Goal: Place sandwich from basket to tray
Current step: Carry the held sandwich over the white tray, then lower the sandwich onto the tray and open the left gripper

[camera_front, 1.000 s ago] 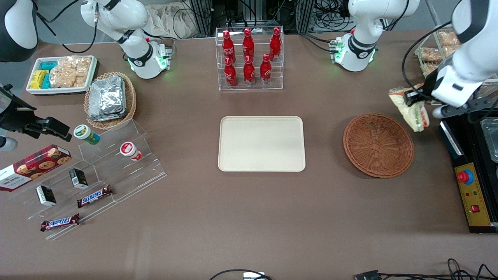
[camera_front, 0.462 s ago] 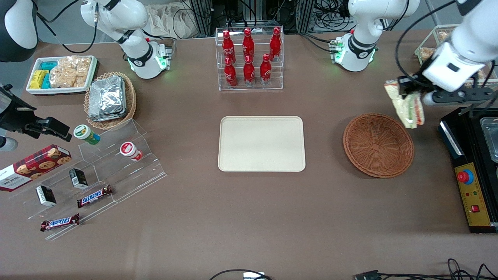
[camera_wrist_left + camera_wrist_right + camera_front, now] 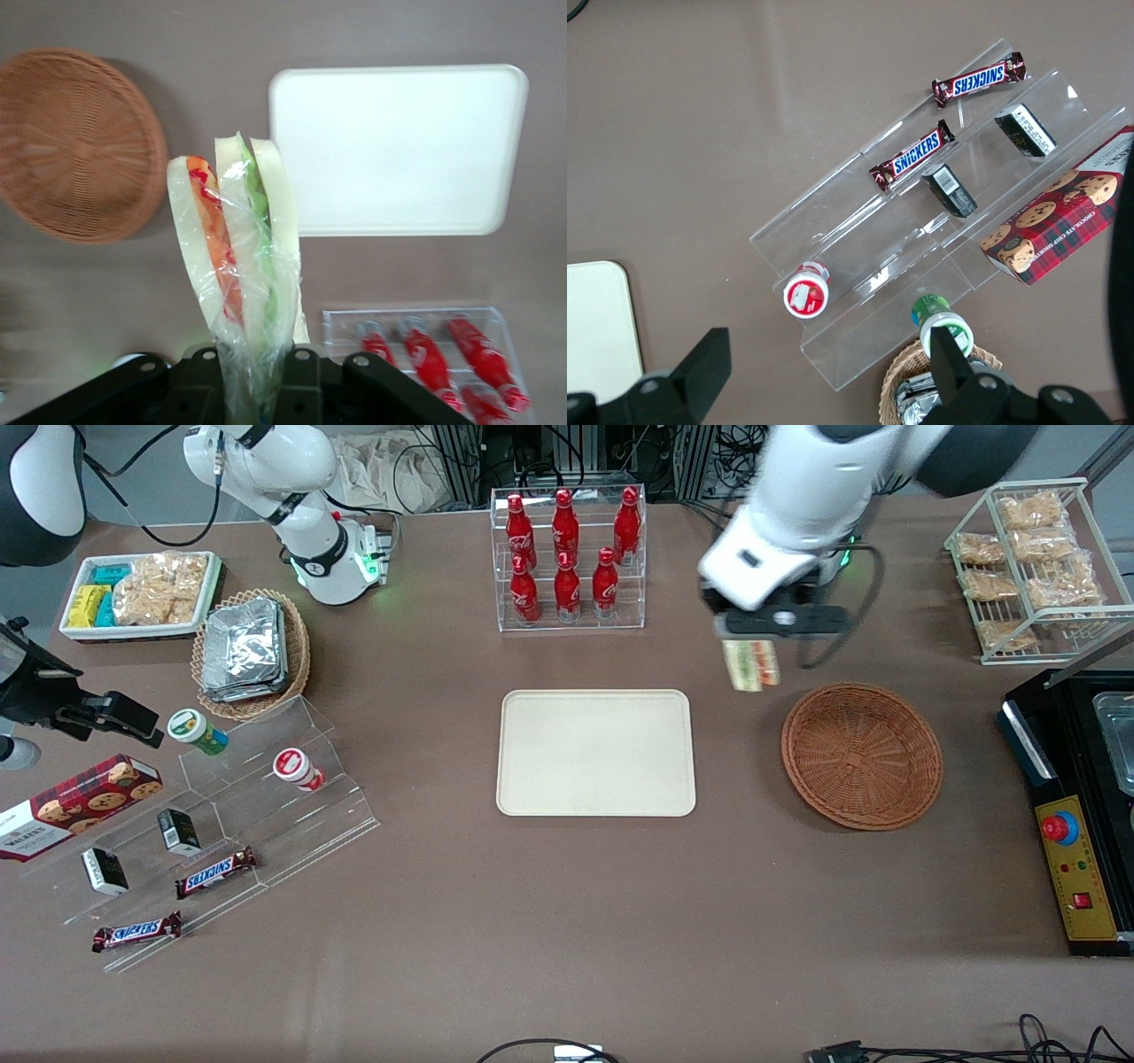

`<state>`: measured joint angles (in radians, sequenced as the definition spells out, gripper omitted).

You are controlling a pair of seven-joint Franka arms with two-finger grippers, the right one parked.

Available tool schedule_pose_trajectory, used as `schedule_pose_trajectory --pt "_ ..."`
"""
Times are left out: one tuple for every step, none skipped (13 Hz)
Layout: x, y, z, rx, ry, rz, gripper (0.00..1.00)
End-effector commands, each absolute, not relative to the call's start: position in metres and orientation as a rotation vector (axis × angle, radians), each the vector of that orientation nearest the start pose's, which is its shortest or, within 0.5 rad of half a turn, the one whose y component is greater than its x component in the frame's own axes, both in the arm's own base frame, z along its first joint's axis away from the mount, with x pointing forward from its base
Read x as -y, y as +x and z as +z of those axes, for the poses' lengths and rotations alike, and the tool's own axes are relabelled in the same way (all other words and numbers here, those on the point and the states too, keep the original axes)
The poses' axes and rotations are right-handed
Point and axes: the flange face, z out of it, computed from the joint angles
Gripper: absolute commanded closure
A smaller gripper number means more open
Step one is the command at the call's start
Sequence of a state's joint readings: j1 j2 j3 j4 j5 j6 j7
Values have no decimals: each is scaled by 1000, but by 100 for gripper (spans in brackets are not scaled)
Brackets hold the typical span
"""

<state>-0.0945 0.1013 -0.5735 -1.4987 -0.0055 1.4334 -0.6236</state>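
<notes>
We are observing the gripper (image 3: 751,636) hanging above the counter (image 3: 567,921), over the bare strip between the tray (image 3: 595,752) and the basket (image 3: 862,755), and slightly farther from the front camera than both. Its fingers (image 3: 299,382) are clenching the wrapped end of the sandwich (image 3: 751,664), which is hanging below them, clear of the counter and touching neither the tray nor the basket. In the left wrist view we are seeing the sandwich (image 3: 237,248) standing out from the gripper (image 3: 252,390) with its cut edge facing the camera: pale bread, an orange-red stripe and a green stripe under clear wrap. From that camera the wedge is lying across the gap between the basket (image 3: 75,146) and the tray (image 3: 399,150), its bread edge overlapping the tray's rim in the picture.

We are finding the basket holding nothing and the tray surface bare. The rack of red bottles (image 3: 567,558) is standing farther from the front camera than the tray, near the gripper but apart from it.
</notes>
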Motion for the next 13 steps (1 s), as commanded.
schedule_pose_trajectory --pt "368 474 586 -112 -3101 221 98" --pt "372 475 571 -119 -3098 234 98" --pt "376 473 554 -129 -3095 240 98" --pt "380 471 534 -135 -3090 241 98" --pt "383 469 509 -144 -3087 236 98" --pt "385 468 480 -141 -3101 220 98" --pt "387 466 453 -155 -3104 207 98" --pt "389 464 422 -165 -3114 207 98" --pt "387 461 393 -176 -3119 201 99" --pt "384 460 367 -198 -3123 204 99" --pt "383 460 341 -238 -3123 217 100" --pt "383 461 320 -266 -3118 212 100" --pt "381 463 306 -294 -3109 194 100"
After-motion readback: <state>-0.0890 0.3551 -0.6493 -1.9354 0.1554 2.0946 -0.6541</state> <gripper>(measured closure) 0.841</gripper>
